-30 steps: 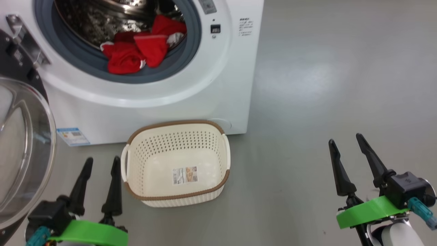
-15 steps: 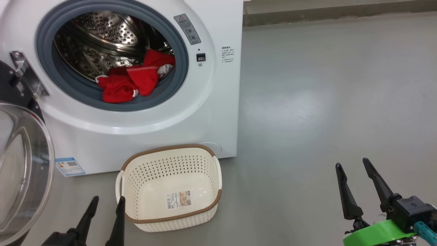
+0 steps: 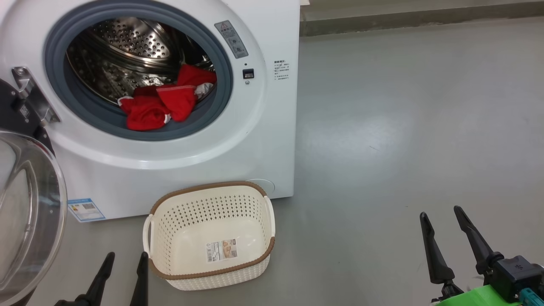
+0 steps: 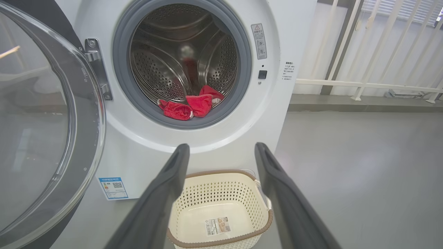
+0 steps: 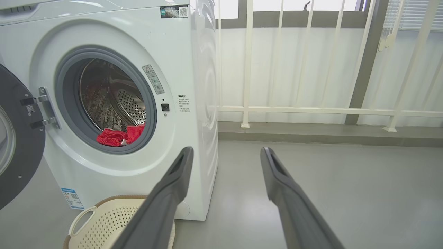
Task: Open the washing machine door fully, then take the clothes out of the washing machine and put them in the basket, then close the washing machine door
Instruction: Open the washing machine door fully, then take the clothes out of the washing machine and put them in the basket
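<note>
The white washing machine stands at the upper left with its round door swung out to the left, glass bowl facing me. Red clothes with white trim lie at the front of the steel drum, on the grey rubber ring. They show too in the left wrist view as the clothes and in the right wrist view as the clothes. The cream basket sits on the floor in front of the machine with nothing in it but a paper label. My left gripper is open just left of the basket. My right gripper is open far right, over bare floor.
Grey floor stretches to the right of the machine. A white railing on a low kerb runs behind it. The open door takes up the space on the machine's left side.
The head camera has tilted up, so the whole picture slid down: more of the drum shows and both grippers sit lower in the view. Clothes, basket and door have not moved.
</note>
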